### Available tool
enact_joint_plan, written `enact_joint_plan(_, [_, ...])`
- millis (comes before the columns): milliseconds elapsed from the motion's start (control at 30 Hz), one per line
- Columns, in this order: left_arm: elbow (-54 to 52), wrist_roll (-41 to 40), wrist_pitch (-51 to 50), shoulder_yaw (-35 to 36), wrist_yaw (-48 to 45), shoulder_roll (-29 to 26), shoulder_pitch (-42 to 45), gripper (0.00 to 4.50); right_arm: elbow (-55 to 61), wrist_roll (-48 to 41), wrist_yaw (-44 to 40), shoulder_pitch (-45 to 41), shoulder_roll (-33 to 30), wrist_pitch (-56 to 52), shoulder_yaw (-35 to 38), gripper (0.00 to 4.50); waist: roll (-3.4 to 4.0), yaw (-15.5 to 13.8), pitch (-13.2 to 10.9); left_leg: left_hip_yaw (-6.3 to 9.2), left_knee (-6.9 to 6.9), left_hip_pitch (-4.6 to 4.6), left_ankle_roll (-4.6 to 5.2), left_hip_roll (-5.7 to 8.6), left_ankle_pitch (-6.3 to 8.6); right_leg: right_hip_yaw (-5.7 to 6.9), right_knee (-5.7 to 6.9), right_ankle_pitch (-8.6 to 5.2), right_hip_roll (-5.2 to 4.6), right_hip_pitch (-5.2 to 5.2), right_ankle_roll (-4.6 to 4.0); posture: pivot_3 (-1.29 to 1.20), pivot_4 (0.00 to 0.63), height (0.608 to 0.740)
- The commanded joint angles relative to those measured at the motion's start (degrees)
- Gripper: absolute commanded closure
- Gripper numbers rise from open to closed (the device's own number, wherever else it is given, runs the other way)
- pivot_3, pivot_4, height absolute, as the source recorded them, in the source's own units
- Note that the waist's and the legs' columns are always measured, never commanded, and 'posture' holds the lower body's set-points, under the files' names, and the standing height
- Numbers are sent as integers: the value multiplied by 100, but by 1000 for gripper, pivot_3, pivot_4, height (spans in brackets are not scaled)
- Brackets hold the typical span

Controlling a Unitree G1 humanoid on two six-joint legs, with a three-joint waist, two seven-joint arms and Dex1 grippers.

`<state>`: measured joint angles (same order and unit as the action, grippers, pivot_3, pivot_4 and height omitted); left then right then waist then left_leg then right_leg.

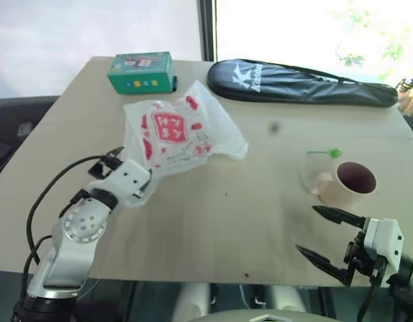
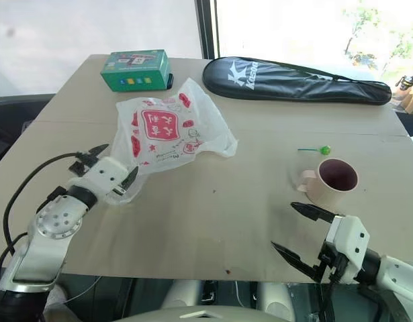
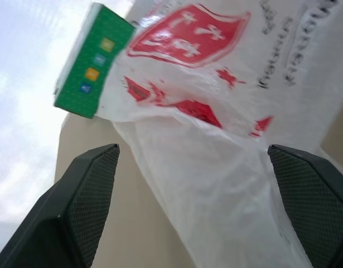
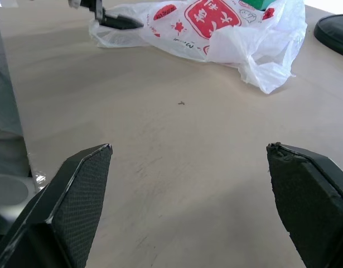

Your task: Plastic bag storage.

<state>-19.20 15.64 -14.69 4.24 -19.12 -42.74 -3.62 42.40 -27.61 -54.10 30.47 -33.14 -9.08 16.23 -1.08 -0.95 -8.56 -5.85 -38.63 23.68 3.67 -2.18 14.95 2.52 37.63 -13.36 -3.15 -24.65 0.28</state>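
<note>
Left eye view shows the plastic bag [image 1: 179,131] lying crumpled on the counter [image 1: 260,208], toward its left half, just in front of the green box [image 1: 142,72] and near the end of the long black racket cover [image 1: 300,84]. The film is thin, translucent and wrinkled, so I judge it very light, limp and slippery: it will fold and slide rather than lift as one piece, and a pinch on a single flat layer may slip out. The better hold appears to be a gathered bunch of film, either the near corner or the loose tail at the bag's right.

The left pincer [image 1: 125,168] is spread wide, holding nothing, and the bag's near edge lies between its fingers in the left wrist view, though contact cannot be confirmed. The right pincer [image 1: 327,238] is likewise spread wide and empty, low at the counter's front right, well apart from the bag.

Handle loops cannot be made out among the folds. Whether anything lies inside or under the bag is not determinable. A pink mug [image 1: 347,182] stands right of centre, with a small green-headed stick [image 1: 327,153] just behind it; what that item is remains unclear
</note>
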Motion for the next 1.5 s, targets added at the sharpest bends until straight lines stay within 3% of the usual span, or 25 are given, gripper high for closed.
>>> enact_joint_plan(33, [22,72,159,-13,-185,-97,117,73,146,-28,144,-45,-74,5,2,0,-1,3,-1,1,0,2,0,-1,0,0,1,0,0,-3,-1,0,150,740])
enact_joint_plan(133, [-88,-102,206,111,-448,-108,-51,73,275,-84,247,6,-105,-67,17,0,0,6,-1,1,4,2,-1,-1,0,0,0,1,-3,-3,-3,0,150,740])
enact_joint_plan(700, [817,1313,217,-418,-129,-220,729,73,493,-162,536,40,-184,-231,-28,0,-1,2,0,0,7,1,25,1,-17,8,4,1,0,-2,-1,0,150,740])
enact_joint_plan(733, [815,1228,176,-366,-146,-156,778,311,500,-172,560,26,-192,-249,-26,0,-2,3,0,-1,7,1,25,1,-17,7,3,1,-1,-2,-1,0,150,740])
enact_joint_plan(800, [763,722,-53,-99,-220,170,962,825,502,-163,597,-2,-200,-268,-55,0,-2,1,1,-1,7,2,25,1,-17,7,3,2,-1,-2,-1,0,150,740])
enact_joint_plan(900, [453,-458,-903,590,-494,850,1393,2309,504,-134,653,-54,-200,-296,-133,0,-10,-6,1,2,-1,6,26,1,-18,12,8,3,-2,-1,2,0,150,740])
enact_joint_plan(1000, [178,-1568,-2341,1273,-837,1228,1974,3794,476,-126,703,-157,-194,-331,-213,0,-17,3,-3,6,-11,6,24,0,-19,16,16,11,4,1,18,0,150,740])
enact_joint_plan(1067, [70,-2518,-3605,1867,-1037,1444,2475,4440,425,-108,729,-246,-188,-328,-289,0,-17,11,-3,7,-18,4,21,0,-22,17,22,6,8,6,30,0,150,740])
enact_joint_plan(1300, [-15,-4302,-7398,3801,-875,2241,4480,4440,264,-35,956,-608,-193,-443,-407,0,-34,17,-13,24,-60,1,2,1,-33,28,29,0,28,30,50,0,150,740])
enact_joint_plan(1400, [267,-5137,-7781,4258,-489,2520,4932,4440,266,-153,1224,-858,-195,-769,-370,0,-43,16,-18,39,-70,-1,1,3,-34,41,27,0,40,44,51,0,150,740])
enact_joint_plan(1500, [407,-5982,-7781,4204,48,2527,4958,4440,333,131,1585,-1034,-216,-951,-309,0,-43,17,-19,44,-68,-7,-1,3,-34,40,31,1,16,50,49,0,150,740])
